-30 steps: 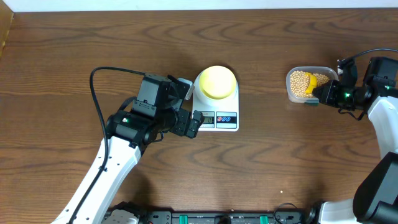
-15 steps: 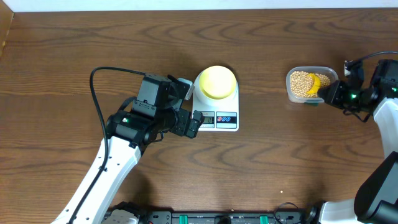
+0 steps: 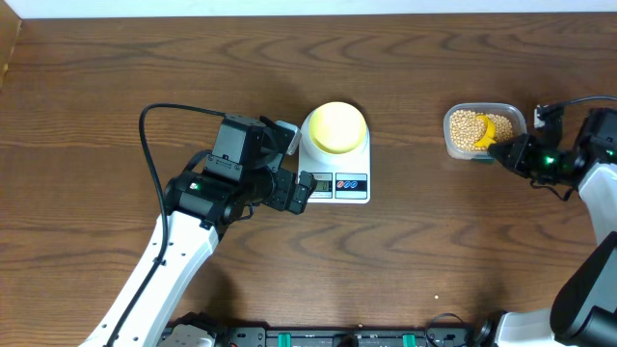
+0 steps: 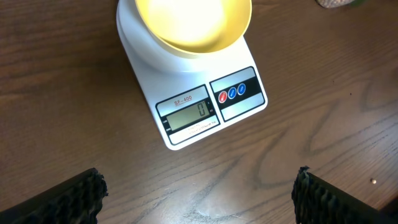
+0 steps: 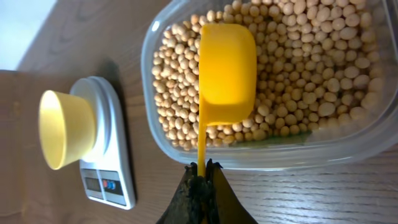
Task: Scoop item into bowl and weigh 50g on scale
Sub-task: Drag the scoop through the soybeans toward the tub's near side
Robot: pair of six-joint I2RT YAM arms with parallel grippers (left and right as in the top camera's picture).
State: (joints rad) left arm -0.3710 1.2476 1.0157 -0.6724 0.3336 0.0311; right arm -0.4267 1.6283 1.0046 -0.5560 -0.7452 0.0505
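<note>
**Overhead:** The scale (image 3: 335,173) sits near the middle of the table (image 3: 116,67) with the bowl (image 3: 335,126) on its platform. The clear tub (image 3: 451,145) of beans (image 3: 465,127) stands toward the right edge. Over the last second the right gripper (image 3: 509,149) has barely moved, keeping the yellow scoop (image 3: 488,128) at the tub's right side. We judge that this is a scoop being filled or re-seated, with nothing carried to the bowl yet. The left gripper (image 3: 295,164) has not moved and rests at the scale's left side.

**Left wrist:** This view lets us read the display (image 4: 189,115), which shows zero. The bowl (image 4: 193,25) looks empty, so the weighing has yet to start. The left gripper (image 4: 199,202) is spread wide, one fingertip at each lower corner of the view, and holds nothing.

**Right wrist:** This view alone shows the grip. The right gripper (image 5: 200,180) is clenched on the end of the scoop's thin handle. The scoop (image 5: 227,68) lies over the beans (image 5: 298,56) by the tub's wall (image 5: 261,155). No beans show on its yellow face. We cannot tell whether the scoop is dug in or merely resting. The bowl (image 5: 62,127) and scale (image 5: 115,168) stand well apart, off to the left of the view.
</note>
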